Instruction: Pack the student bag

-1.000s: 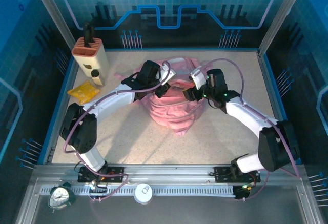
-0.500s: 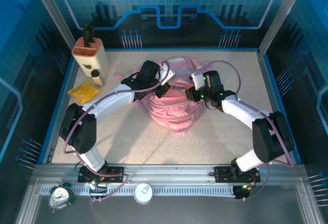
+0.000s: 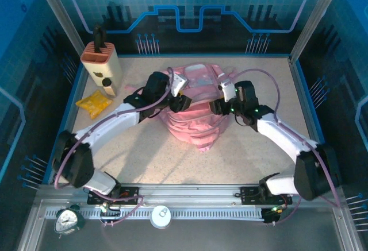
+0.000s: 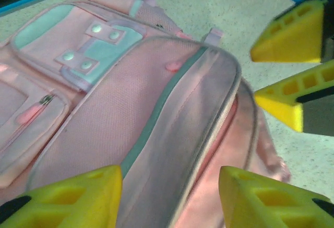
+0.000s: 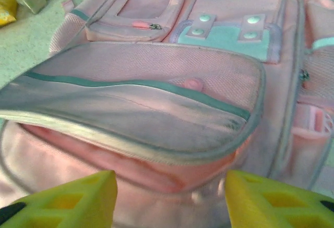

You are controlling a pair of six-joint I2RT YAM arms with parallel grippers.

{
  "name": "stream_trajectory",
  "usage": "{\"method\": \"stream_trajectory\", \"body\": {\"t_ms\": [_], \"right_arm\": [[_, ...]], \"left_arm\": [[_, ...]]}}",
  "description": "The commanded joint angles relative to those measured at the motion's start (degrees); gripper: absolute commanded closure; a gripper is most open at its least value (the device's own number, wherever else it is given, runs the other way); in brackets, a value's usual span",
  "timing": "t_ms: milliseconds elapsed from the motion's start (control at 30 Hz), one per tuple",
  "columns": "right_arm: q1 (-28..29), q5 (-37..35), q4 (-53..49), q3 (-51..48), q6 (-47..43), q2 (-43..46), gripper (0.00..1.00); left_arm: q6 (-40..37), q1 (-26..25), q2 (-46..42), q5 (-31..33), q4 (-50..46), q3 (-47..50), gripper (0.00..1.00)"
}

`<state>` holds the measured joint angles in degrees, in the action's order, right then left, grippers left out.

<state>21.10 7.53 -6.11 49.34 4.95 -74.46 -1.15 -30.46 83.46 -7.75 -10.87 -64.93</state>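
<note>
Surrounding: blue patterned panels [image 3: 190, 10] around a speckled beige table [image 3: 259, 147].
Student bag [image 3: 195, 122]: centre frame, pink, pale teal front pockets showing, top zip gaping on pink lining; contents unclear.
Holder [image 3: 102, 62]: beige, upper left, dark tool [image 3: 99, 34] standing inside; yellow packet [image 3: 95, 101] just below.
Left gripper [image 4: 169, 186]: fingers apart over the bag.
Right gripper [image 5: 169, 186]: fingers apart, gripping nothing.

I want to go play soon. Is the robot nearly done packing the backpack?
Not nearly. Done: the backpack lies on the table with its top flap gaping a little. In hand: nothing; the left gripper and right gripper hover over it, both open. Left: the yellow packet sits out on the table, off to the side, and nothing shows inside the opening.
</note>
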Motion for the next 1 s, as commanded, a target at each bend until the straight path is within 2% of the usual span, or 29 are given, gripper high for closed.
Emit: {"method": "stream_trajectory", "body": {"t_ms": [0, 33, 167, 333, 500, 667, 833, 900, 967], "right_arm": [[0.6, 0.2, -6.5, -2.7, 2.9, 4.4, 0.35], [0.8, 0.8, -7.1, -3.0, 3.9, 4.8, 0.33], [4.6, -5.8, -13.0, -0.1, 11.4, 3.4, 0.28], [10.9, -8.9, -15.0, 0.7, 18.1, 0.2, 0.25], [15.1, -11.4, -15.9, 3.3, 23.1, -2.4, 0.23], [15.8, -10.6, -13.9, 1.4, 25.2, -1.7, 0.23], [15.8, -13.0, -15.3, -0.5, 25.3, -0.6, 0.22], [15.7, -13.6, -15.5, -0.7, 25.4, -0.3, 0.21], [15.6, -12.9, -14.8, -1.0, 25.3, -0.5, 0.21]], "left_arm": [[17.0, 3.1, -5.5, 3.4, 0.9, 4.2, 0.44], [21.5, 4.9, -5.9, 3.2, 0.2, 5.2, 0.43], [40.0, 11.7, -5.5, 0.3, 0.6, 11.1, 0.4], [48.3, 12.4, 0.1, -3.6, 4.3, 11.9, 0.4], [52.2, 12.3, 5.9, -3.8, 6.4, 10.8, 0.41], [53.2, 12.1, 7.9, -6.6, 8.6, 9.3, 0.43], [50.0, 11.8, 4.6, 1.1, 1.5, 7.8, 0.41], [49.5, 11.8, 5.1, 1.4, -0.5, 6.0, 0.39], [49.8, 11.6, 7.4, -0.8, -1.8, 3.2, 0.39]]}}
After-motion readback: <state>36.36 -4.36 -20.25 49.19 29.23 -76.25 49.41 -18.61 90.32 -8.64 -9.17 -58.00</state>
